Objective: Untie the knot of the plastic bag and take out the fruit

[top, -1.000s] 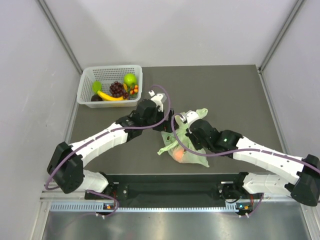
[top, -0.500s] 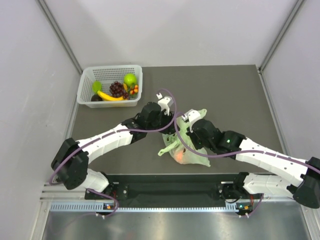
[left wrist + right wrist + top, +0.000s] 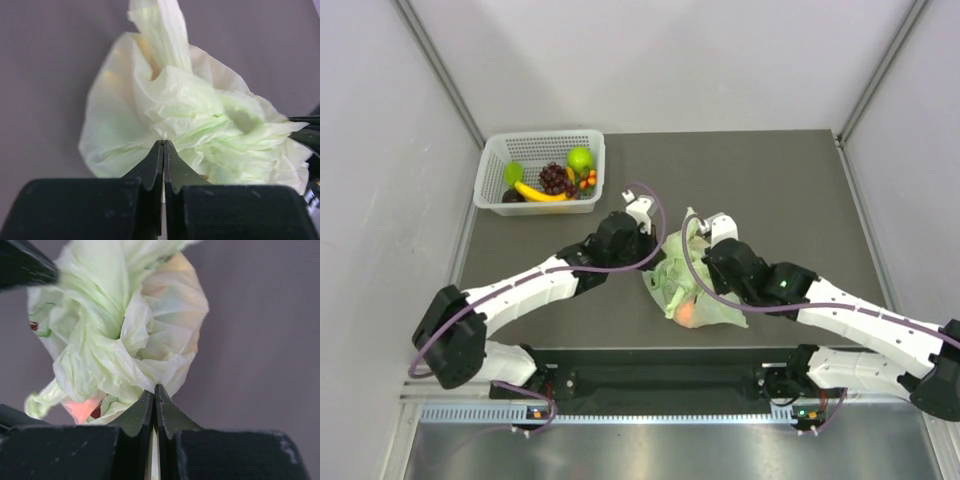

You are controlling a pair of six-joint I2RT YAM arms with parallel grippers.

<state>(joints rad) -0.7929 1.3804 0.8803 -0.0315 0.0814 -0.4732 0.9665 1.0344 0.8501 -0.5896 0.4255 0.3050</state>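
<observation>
The pale green plastic bag (image 3: 705, 300) hangs crumpled between my two grippers over the dark table. My left gripper (image 3: 663, 252) is shut on a fold of its film (image 3: 163, 142) from the left. From the right, my right gripper (image 3: 704, 262) is shut on another fold (image 3: 155, 386). A floppy handle end (image 3: 162, 30) stands up from the bag. I cannot pick out the knot among the bunched folds. Fruit shows through the film: an orange glow (image 3: 688, 315) (image 3: 80, 409) and a red bit (image 3: 95, 412).
A white lattice basket (image 3: 542, 137) stands at the table's back left, holding a banana (image 3: 540, 192), dark grapes (image 3: 556, 178) and a green apple (image 3: 580, 158). Grey walls close in the table on three sides. The arm bases sit along the near edge.
My left gripper has gone from open to shut on the bag's film. The bag has been gathered up and shifted a little right. My right gripper stayed shut on it.
</observation>
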